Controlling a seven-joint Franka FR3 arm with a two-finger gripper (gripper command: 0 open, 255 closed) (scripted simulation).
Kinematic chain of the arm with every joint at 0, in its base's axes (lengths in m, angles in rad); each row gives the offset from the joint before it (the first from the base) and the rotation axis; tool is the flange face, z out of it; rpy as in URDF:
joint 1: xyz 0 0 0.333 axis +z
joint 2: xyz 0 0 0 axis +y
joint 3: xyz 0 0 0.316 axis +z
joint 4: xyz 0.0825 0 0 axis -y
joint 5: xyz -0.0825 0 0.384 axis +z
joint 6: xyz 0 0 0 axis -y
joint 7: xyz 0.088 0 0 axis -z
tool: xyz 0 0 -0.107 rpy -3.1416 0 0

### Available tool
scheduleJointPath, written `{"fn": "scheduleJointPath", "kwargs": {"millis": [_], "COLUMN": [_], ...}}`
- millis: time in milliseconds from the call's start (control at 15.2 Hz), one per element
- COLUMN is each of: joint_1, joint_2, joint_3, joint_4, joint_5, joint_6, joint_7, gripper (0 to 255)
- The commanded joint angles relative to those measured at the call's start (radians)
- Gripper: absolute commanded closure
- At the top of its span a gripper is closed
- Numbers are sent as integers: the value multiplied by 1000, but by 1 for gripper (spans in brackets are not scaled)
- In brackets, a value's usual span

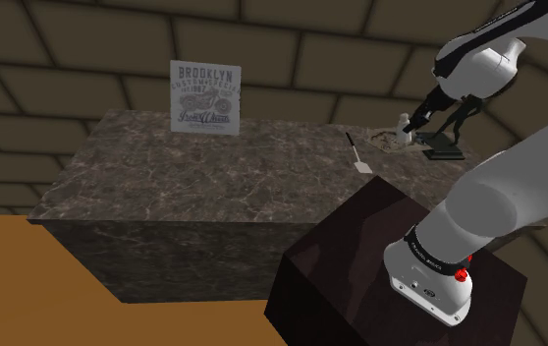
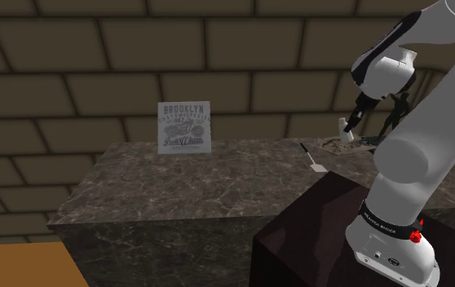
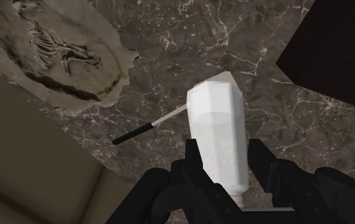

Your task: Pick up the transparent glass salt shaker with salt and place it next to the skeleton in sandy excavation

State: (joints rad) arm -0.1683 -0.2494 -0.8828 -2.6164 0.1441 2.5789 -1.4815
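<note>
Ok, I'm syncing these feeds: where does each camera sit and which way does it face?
Shoulder view: beside and behind the stand, looking down over the table toward the poster; arm at its right.
Second exterior view: lower, similar side, facing the wall; stand and arm at its right.
Wrist view: on the wrist, looking down past the gripper, shut on the shaker, at the skeleton.
Shared: both exterior views show poster, table and shaker.
</note>
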Motion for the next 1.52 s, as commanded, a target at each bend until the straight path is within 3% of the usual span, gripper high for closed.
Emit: {"fn": "scheduleJointPath", "kwargs": {"millis": [0, 330, 660, 990, 1452], "joint_1": [34, 131, 214, 171, 68], "joint_2": [36, 128, 265, 409, 559], "joint_3": [-34, -112, -161, -88, 41], "joint_4": [6, 1, 18, 50, 95], "joint_5": [49, 214, 492, 759, 1006], "joint_6": [19, 75, 88, 63, 38], "joint_7": [-47, -180, -394, -596, -785], "gripper": [255, 255, 255, 255, 255]}}
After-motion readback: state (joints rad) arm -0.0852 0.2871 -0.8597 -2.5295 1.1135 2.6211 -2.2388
